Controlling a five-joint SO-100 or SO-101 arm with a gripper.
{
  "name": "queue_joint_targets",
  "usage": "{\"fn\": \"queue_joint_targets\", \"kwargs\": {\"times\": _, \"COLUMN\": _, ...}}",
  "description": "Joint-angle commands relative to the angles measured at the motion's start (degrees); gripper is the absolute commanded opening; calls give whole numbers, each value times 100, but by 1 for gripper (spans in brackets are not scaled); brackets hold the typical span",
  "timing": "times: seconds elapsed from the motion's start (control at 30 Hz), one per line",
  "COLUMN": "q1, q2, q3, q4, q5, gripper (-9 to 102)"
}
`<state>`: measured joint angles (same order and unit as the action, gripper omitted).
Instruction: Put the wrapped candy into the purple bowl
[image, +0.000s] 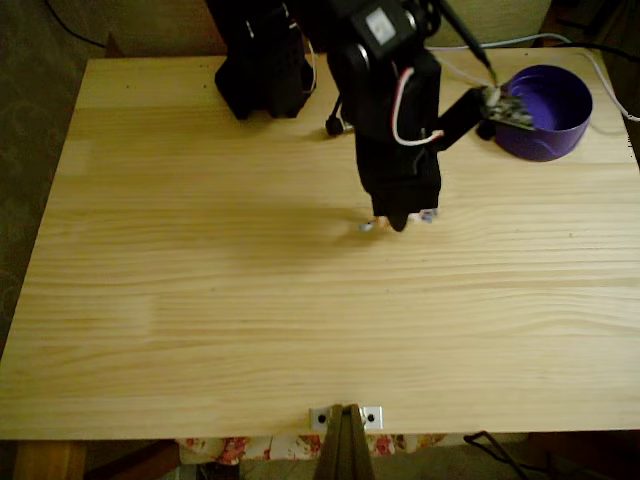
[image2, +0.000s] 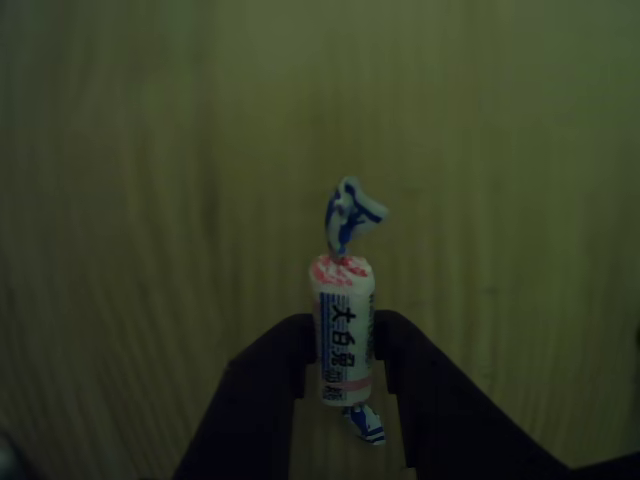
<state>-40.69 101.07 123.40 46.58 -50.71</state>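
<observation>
The wrapped candy (image2: 343, 300) is a small white cylinder with blue and red print and blue-white twisted ends. In the other view it stands lengthwise between my two black fingers (image2: 260, 400), which press on both its sides. My gripper (image2: 343, 345) is shut on it. In the fixed view the gripper (image: 398, 222) points straight down at mid-table, with the candy's twisted ends (image: 367, 226) sticking out on either side of the tip. I cannot tell whether the candy still touches the wood. The purple bowl (image: 548, 112) stands at the back right, apart from the gripper.
The arm's black base (image: 262, 60) stands at the table's back centre. White and black cables (image: 600, 60) run around the bowl. A small camera board (image: 510, 108) on the arm overlaps the bowl's left rim. A metal bracket (image: 345, 416) sits at the front edge.
</observation>
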Motion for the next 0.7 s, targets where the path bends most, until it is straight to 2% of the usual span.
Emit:
{"fn": "queue_joint_targets", "kwargs": {"times": 0.0, "q1": -141, "q2": 694, "q3": -571, "q4": -185, "q5": 1371, "gripper": 1}}
{"fn": "queue_joint_targets", "kwargs": {"times": 0.13, "q1": -352, "q2": 1002, "q3": -817, "q4": -193, "q5": 2215, "gripper": 1}}
{"fn": "queue_joint_targets", "kwargs": {"times": 0.4, "q1": -1327, "q2": 1415, "q3": -1591, "q4": 237, "q5": 3111, "gripper": 1}}
{"fn": "queue_joint_targets", "kwargs": {"times": 0.67, "q1": -2584, "q2": 642, "q3": -2821, "q4": 615, "q5": 3683, "gripper": 0}}
